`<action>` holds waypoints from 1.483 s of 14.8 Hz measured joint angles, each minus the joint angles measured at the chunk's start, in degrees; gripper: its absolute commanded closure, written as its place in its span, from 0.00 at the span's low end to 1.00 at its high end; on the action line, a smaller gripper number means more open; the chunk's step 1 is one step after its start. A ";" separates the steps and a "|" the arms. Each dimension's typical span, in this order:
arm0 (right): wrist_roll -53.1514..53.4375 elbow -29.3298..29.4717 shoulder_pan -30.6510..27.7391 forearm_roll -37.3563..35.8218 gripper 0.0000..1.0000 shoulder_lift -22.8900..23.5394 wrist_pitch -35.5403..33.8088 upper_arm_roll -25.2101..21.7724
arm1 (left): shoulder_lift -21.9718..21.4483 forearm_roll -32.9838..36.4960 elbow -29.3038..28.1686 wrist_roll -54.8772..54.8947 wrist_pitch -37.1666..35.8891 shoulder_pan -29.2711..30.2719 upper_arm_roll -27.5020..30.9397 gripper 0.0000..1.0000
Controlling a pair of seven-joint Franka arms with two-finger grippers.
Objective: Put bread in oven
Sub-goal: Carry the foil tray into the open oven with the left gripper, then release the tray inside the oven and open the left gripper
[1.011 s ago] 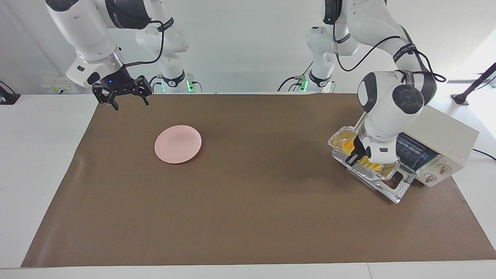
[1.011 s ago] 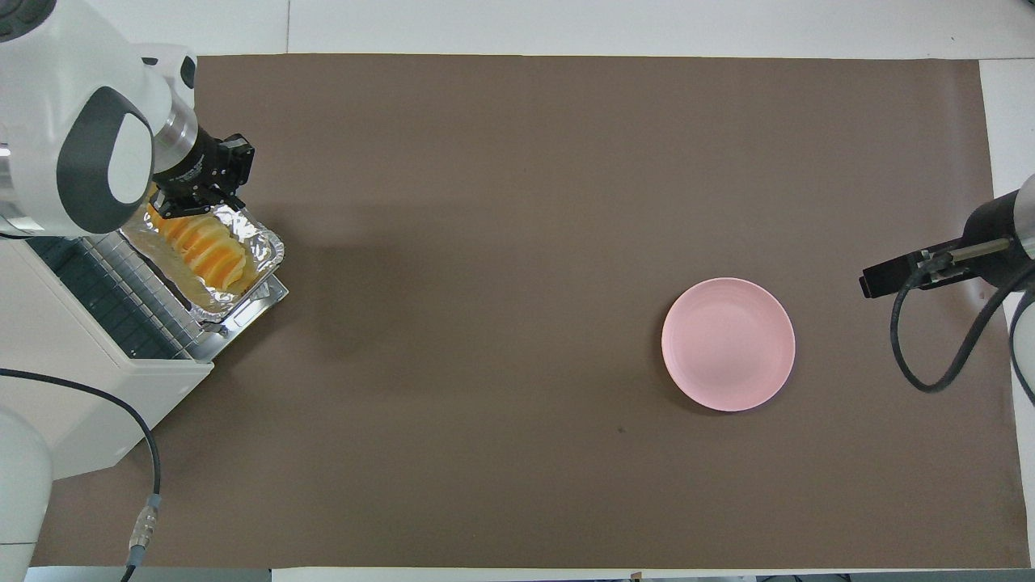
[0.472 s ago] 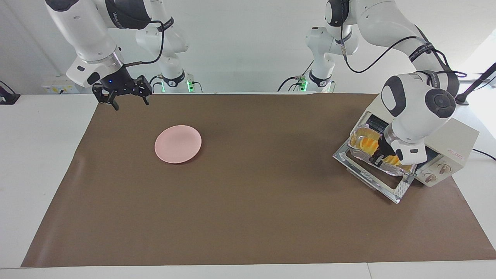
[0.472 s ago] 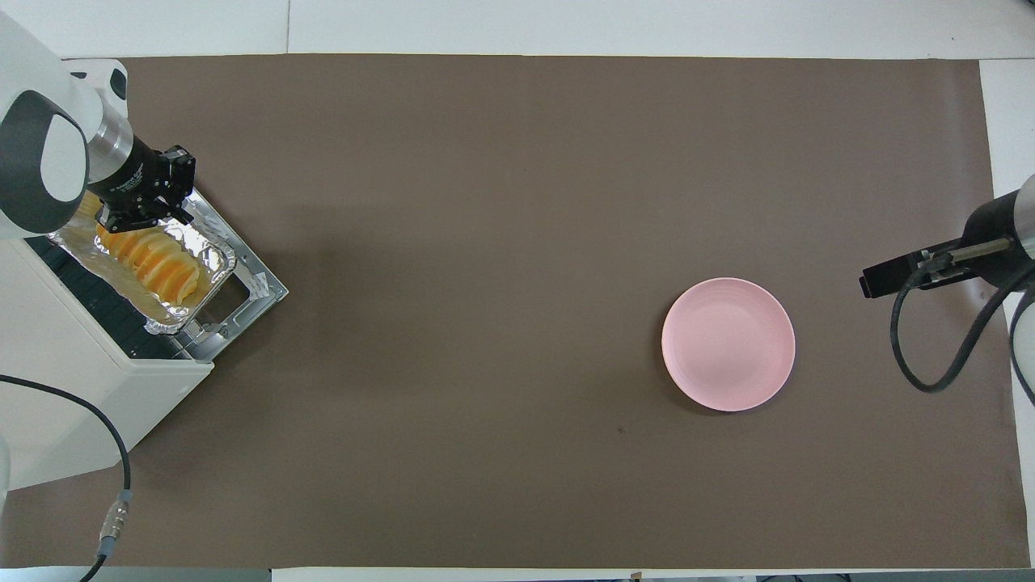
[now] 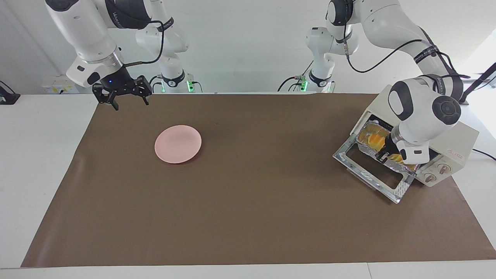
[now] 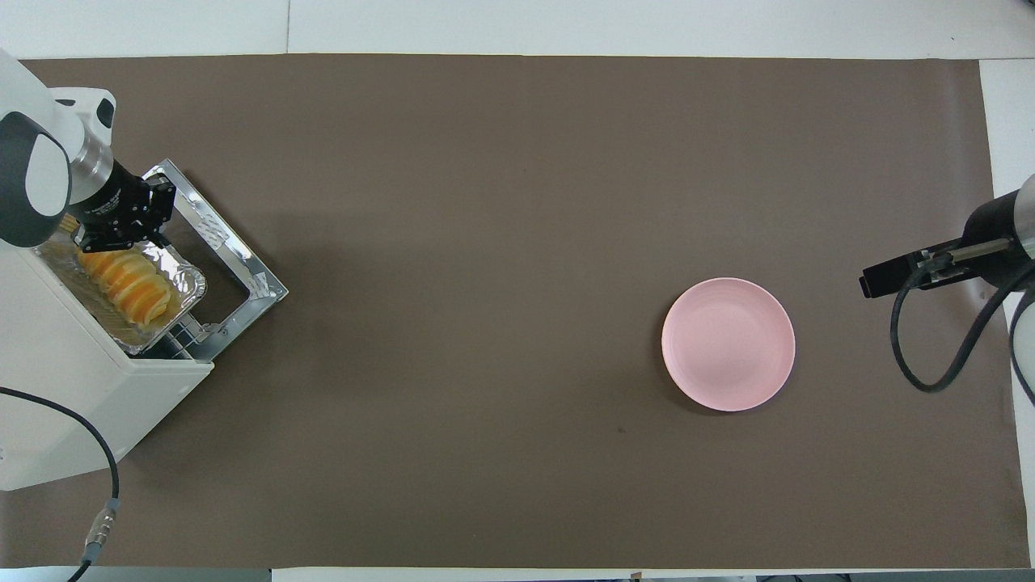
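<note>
The bread, a ridged golden loaf, lies in a crinkled foil tray. The tray sits at the mouth of the cream-white oven, above its dropped glass door. My left gripper is shut on the tray's rim at the oven opening. My right gripper waits open and holds nothing, raised over the brown mat's edge at the right arm's end.
A round pink plate lies on the brown mat toward the right arm's end. The oven's knobs face away from the robots. A black cable trails from the oven.
My left gripper has carried the foil tray with the bread above the open door to the oven's mouth. The right arm has not moved.
</note>
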 measured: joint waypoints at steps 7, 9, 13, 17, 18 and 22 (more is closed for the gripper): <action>0.00 0.00 0.00 0.00 0.00 0.00 0.00 0.00 | -2.50 2.96 -5.00 5.32 0.13 0.91 0.35 1.00; 0.00 0.00 0.00 0.00 0.00 0.00 0.00 0.00 | -2.66 3.13 -5.50 5.40 0.16 0.98 0.37 1.00; 0.00 0.00 0.00 0.00 0.00 0.00 0.00 0.00 | -2.74 3.94 -6.04 5.42 0.46 0.98 0.36 0.89; 0.00 0.00 0.00 0.00 0.00 0.00 0.00 0.00 | -3.13 4.51 -6.56 5.91 1.80 0.98 0.33 0.00; 0.00 0.00 0.00 0.00 0.00 0.00 0.00 0.00 | -3.28 4.53 -6.57 6.32 2.11 0.98 0.29 0.00; 0.00 0.00 0.00 0.00 0.00 0.00 0.00 0.00 | -3.75 4.54 -6.23 8.70 4.50 0.68 -0.12 0.00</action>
